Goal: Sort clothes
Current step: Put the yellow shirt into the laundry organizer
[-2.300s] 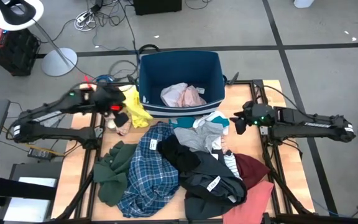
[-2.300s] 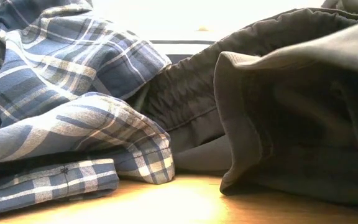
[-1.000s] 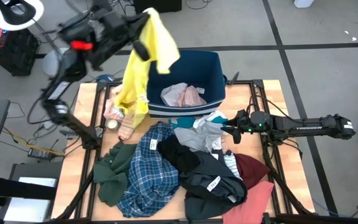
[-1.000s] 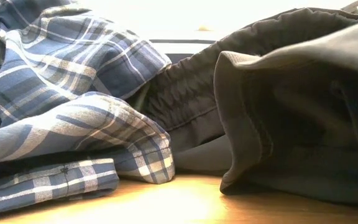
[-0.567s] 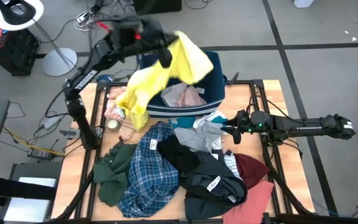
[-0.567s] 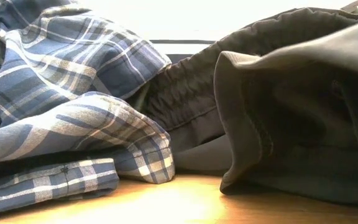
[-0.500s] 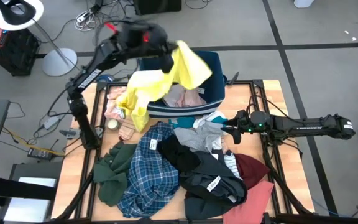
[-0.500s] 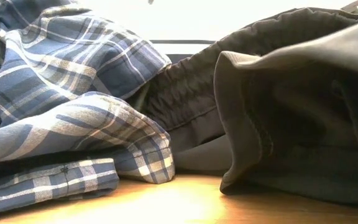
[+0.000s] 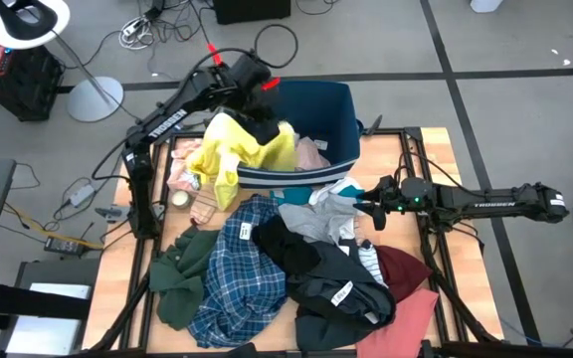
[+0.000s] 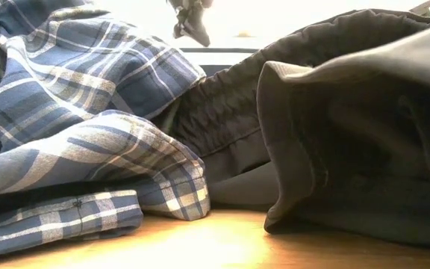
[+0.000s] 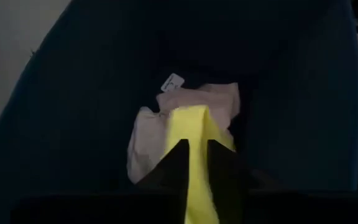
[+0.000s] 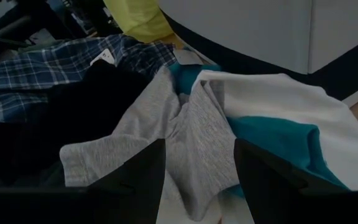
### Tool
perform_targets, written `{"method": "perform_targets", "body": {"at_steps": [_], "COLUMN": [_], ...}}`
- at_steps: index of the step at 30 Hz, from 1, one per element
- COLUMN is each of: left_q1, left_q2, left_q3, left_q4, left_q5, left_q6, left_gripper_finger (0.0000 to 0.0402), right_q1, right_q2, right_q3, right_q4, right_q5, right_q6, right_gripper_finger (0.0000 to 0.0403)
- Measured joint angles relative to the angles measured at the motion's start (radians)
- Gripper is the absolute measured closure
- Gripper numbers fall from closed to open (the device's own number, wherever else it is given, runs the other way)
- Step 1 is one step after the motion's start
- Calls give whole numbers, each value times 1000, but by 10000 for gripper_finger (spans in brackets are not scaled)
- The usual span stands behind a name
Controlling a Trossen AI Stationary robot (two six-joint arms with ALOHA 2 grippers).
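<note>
A: What is differing from a second ago?

B: The yellow garment (image 9: 235,149), swinging high above the navy bin (image 9: 338,109) then, is now draping over the bin's left rim, part inside and part hanging down toward the table (image 9: 139,249). The left arm is reaching lower, with the left gripper (image 9: 265,127) over the bin's inside.

A: What is lying around it?

B: The main pile is sitting on the table in front of the bin: the blue plaid shirt (image 9: 235,273), the black and dark grey clothes (image 9: 328,283), the dark green garment (image 9: 179,276), the maroon piece (image 9: 402,268) and the salmon pink one (image 9: 414,308) at the right corner. A pale pink garment (image 11: 148,134) is lying inside the bin, under the yellow one. In the low view the plaid shirt and the dark grey cloth (image 10: 349,119) are blocking nearly everything behind them.

A: And the fingers?

B: The left gripper's fingers (image 11: 225,168) are standing slightly apart with the yellow fabric running between them; whether they are pressing it, I cannot tell. The right gripper (image 9: 374,212) is hovering with fingers partly open and nothing between them, just over the grey and teal-white garment (image 12: 229,124) beside the pile.
</note>
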Motion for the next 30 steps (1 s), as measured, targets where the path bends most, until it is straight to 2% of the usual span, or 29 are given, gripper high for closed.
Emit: {"method": "perform_targets", "body": {"at_steps": [7, 22, 26, 30], "left_q1": [0, -7, -26, -28], "left_q2": [-34, -354, -452, -593], "left_q3": [0, -13, -144, -393], "left_q4": [-67, -166, -154, -35], "left_q5": [0, -69, -136, -143], "left_q6": [65, 5, -21, -42], "left_gripper_finger": [287, 296, 296, 296], "right_q1": [0, 2, 2, 2], "right_q2": [0, 0, 0, 0], "right_q3": [0, 0, 0, 0], "right_q4": [0, -18, -18, -19], "right_q5": [0, -17, -18, -19], "right_q6": [1, 37, 45, 52], "right_gripper_finger": [211, 211, 211, 211]}}
